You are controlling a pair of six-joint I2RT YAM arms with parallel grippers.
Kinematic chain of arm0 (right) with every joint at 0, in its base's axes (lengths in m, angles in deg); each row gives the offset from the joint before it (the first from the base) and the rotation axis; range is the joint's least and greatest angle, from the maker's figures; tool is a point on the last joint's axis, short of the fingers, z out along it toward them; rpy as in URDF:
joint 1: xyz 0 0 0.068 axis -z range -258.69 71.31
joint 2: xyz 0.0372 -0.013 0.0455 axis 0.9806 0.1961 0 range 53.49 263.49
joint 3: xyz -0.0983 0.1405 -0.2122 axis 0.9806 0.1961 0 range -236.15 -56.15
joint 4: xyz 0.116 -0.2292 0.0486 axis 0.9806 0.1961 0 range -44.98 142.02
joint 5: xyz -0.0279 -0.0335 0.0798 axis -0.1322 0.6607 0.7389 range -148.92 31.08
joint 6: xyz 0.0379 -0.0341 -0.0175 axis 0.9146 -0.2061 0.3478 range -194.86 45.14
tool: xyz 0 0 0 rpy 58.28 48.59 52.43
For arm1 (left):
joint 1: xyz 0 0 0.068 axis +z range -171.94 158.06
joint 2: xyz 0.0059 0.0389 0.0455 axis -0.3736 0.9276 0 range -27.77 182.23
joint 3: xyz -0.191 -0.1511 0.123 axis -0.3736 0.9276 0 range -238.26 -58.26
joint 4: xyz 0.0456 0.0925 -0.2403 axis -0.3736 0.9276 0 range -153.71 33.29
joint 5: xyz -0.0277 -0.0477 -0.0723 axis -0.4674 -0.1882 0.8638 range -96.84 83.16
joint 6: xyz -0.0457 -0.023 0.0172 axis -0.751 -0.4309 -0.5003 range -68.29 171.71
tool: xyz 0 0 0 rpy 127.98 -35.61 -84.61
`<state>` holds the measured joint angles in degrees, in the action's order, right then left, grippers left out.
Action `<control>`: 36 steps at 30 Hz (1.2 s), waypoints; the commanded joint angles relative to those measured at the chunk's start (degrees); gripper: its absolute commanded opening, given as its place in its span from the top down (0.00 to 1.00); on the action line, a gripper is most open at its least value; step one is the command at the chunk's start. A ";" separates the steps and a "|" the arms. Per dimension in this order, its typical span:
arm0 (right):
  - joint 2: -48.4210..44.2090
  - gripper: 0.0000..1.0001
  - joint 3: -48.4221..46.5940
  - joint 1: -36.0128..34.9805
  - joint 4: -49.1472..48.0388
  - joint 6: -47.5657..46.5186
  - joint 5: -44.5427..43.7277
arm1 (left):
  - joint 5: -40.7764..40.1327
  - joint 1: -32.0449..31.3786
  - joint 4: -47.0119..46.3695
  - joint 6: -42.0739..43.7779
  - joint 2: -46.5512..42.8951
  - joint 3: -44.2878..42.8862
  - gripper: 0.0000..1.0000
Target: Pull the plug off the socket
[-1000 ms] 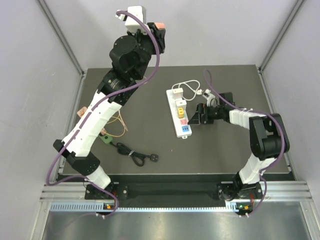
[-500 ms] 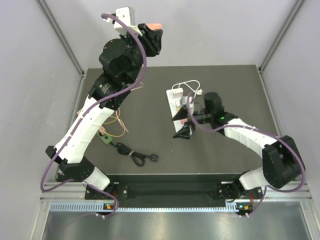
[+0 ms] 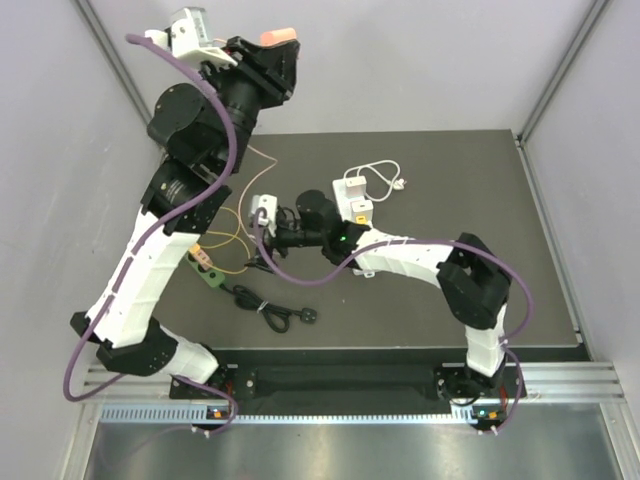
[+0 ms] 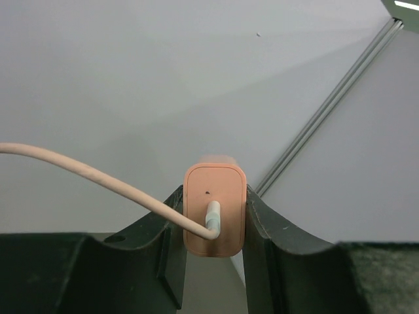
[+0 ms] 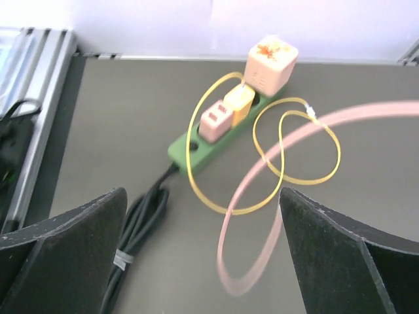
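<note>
the left pincer [image 4: 215,219] is pinching the orange plug [image 4: 215,209] between its two black fingers [image 4: 171,226], one flat against each side of the plug's body, and the plug's back face looks straight at the wrist camera. a pink cable [image 4: 98,176] leaves the middle of that face and curves away to the left of the pincer. behind the plug there is only grey wall and a slanted metal strut [image 4: 334,104]. from above, this pincer [image 3: 272,50] is raised high over the far edge of the table [image 3: 450,160], with the plug [image 3: 280,36] at its tip, well apart from both power strips. the right pincer [image 5: 203,216] is spread wide and holds nothing. the right arm reaches across the white power strip [image 3: 358,225] to the left part of the table. just beyond the gap between its fingers lies the green power strip [image 5: 196,147], set at a slant, carrying a small pink plug [image 5: 213,121], a yellow plug [image 5: 239,101] and a peach cube adapter [image 5: 272,65] at its far end. a yellow cable [image 5: 294,150] loops on the table beyond the right finger, and the pink cable shows there as a blurred streak in front of it. a coiled black cord [image 5: 137,222] runs from the strip's near end past the left finger.
</note>
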<state>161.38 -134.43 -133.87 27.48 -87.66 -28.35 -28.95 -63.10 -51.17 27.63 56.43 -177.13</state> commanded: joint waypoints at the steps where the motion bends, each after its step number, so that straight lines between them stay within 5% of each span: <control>1: 3.45 0.00 -5.30 -2.74 -0.74 -0.91 -6.65 | -0.48 0.30 -1.73 -2.03 -3.08 -2.16 1.00; 6: 6.45 0.03 -9.43 -4.15 1.46 -4.08 -15.96 | -0.92 0.21 -1.98 -2.29 -5.01 0.38 1.00; 12: 5.49 0.76 -9.17 -3.71 5.05 -6.53 -20.72 | -1.88 0.21 -2.51 -0.62 -7.38 3.72 1.00; 15: 3.91 0.96 -8.91 -2.66 5.32 -8.64 -23.26 | -3.02 0.30 -3.04 0.60 -8.44 6.70 1.00; 18: 2.85 1.00 -10.66 -0.56 4.27 -10.92 -27.38 | -5.83 0.21 -4.09 2.62 -9.93 11.35 1.00; 21: 5.99 1.00 -15.40 1.99 4.10 -13.38 -30.38 | -9.26 0.21 -5.59 4.91 -11.51 16.89 1.00; 22: 6.97 0.93 -16.45 2.61 3.83 -14.00 -30.30 | -10.05 0.47 -5.94 5.79 -11.69 18.13 1.00; 23: 8.02 0.77 -18.55 3.23 4.18 -14.88 -30.30 | -10.58 0.74 -6.38 6.06 -11.87 19.28 1.00; 24: 10.12 0.36 -19.62 4.10 4.88 -15.32 -30.13 | -11.02 1.09 -6.64 6.23 -11.70 21.12 1.00; 26: 11.37 0.01 -20.77 4.81 7.07 -16.64 -28.90 | -10.50 3.36 -6.38 5.62 -11.08 22.45 1.00; 32: 7.51 0.00 -10.07 6.31 9.79 -21.82 -23.20 | -0.76 14.17 -8.22 -2.55 -7.39 28.33 1.00; 36: -0.03 0.00 -2.77 9.90 17.09 -28.07 -10.38 | 5.22 18.66 -9.54 -5.89 -2.83 28.35 1.00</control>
<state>169.58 -140.22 -126.50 39.06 -110.11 -49.45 -30.04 -46.60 -54.89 25.71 51.30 -148.34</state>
